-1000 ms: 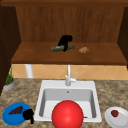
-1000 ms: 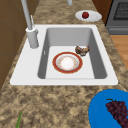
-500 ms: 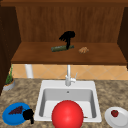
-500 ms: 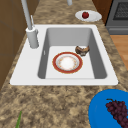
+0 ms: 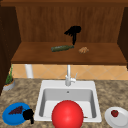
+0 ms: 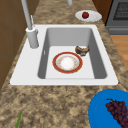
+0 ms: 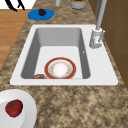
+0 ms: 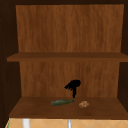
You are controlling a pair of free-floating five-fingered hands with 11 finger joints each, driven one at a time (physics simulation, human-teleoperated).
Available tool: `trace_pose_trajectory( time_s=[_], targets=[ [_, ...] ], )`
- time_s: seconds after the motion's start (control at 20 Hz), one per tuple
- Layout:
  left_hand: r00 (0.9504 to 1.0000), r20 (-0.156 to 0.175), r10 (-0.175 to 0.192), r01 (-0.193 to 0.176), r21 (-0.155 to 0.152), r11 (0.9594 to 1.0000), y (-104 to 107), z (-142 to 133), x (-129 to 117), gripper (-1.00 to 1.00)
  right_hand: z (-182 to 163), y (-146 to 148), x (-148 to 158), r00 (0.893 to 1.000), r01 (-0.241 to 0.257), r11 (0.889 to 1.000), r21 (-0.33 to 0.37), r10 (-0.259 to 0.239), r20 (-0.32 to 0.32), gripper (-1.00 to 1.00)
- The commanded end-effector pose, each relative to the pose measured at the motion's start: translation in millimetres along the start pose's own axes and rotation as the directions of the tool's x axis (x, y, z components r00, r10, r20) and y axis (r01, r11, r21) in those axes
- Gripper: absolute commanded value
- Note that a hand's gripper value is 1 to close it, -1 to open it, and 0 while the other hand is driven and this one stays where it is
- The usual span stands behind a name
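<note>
Up on wooden shelf [image 5: 37,53]: right hand [image 5: 74,31] hovering, fingers loosely spread downward, above neck of lying green glass bottle [image 5: 61,48]; left hand [image 5: 28,115] idle, grip unclear, beside blue plate [image 5: 7,117].

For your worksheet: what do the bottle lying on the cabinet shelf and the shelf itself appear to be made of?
The bottle, lying on its side just below the right hand, looks like dark green glass, though its dull look leaves plastic open. The shelf looks like brown wood with a matt finish: streaky grain runs across it.
</note>
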State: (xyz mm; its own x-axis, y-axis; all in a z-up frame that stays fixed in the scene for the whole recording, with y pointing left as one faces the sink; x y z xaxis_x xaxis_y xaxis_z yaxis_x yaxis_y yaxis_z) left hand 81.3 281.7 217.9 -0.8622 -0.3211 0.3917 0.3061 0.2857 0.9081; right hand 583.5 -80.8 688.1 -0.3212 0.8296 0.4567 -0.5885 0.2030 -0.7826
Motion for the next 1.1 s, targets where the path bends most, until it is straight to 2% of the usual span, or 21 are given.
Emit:
trace_pose_trajectory(
  time_s=[0.0, 0.15, 0.35, 0.65, 0.8, 0.85, 0.9, 0.95, 1.05],
  targets=[
    [1.0000, 0.000, 0.000, 0.000, 0.000, 1.0000, 0, 0, 0, 0.00, 13, -4, -16, 0.997, -0.008, 0.997, 0.082, 0.014, -0.073, -1.00],
    [1.0000, 0.000, 0.000, 0.000, 0.000, 1.0000, 0, 0, 0, 0.00, 21, -10, -27, 0.996, 0.002, 0.993, 0.118, 0.009, -0.089, -1.00],
    [1.0000, 0.000, 0.000, 0.000, 0.000, 1.0000, 0, 0, 0, 0.00, 29, -15, -39, 0.987, -0.007, 0.982, 0.188, 0.037, -0.154, -1.00],
    [1.0000, 0.000, 0.000, 0.000, 0.000, 1.0000, 0, 0, 0, 0.00, 49, -16, -54, 0.962, -0.031, 0.962, 0.273, 0.103, -0.252, -1.00],
    [1.0000, 0.000, 0.000, 0.000, 0.000, 1.0000, 0, 0, 0, 0.00, 68, -13, -57, 0.950, -0.060, 0.955, 0.291, 0.145, -0.278, -1.00],
    [1.0000, 0.000, 0.000, 0.000, 0.000, 1.0000, 0, 0, 0, 0.00, 74, -11, -54, 0.940, -0.087, 0.953, 0.290, 0.175, -0.293, -1.00],
    [1.0000, 0.000, 0.000, 0.000, 0.000, 1.0000, 0, 0, 0, 0.00, 80, -7, -49, 0.927, -0.135, 0.948, 0.290, 0.224, -0.302, -1.00],
    [1.0000, 0.000, 0.000, 0.000, 0.000, 1.0000, 0, 0, 0, 0.00, 84, -2, -46, 0.916, -0.156, 0.940, 0.302, 0.252, -0.312, -1.00],
    [1.0000, 0.000, 0.000, 0.000, 0.000, 1.0000, 0, 0, 0, 0.00, 91, 4, -45, 0.886, -0.200, 0.929, 0.311, 0.307, -0.348, -1.00]
  ],
)
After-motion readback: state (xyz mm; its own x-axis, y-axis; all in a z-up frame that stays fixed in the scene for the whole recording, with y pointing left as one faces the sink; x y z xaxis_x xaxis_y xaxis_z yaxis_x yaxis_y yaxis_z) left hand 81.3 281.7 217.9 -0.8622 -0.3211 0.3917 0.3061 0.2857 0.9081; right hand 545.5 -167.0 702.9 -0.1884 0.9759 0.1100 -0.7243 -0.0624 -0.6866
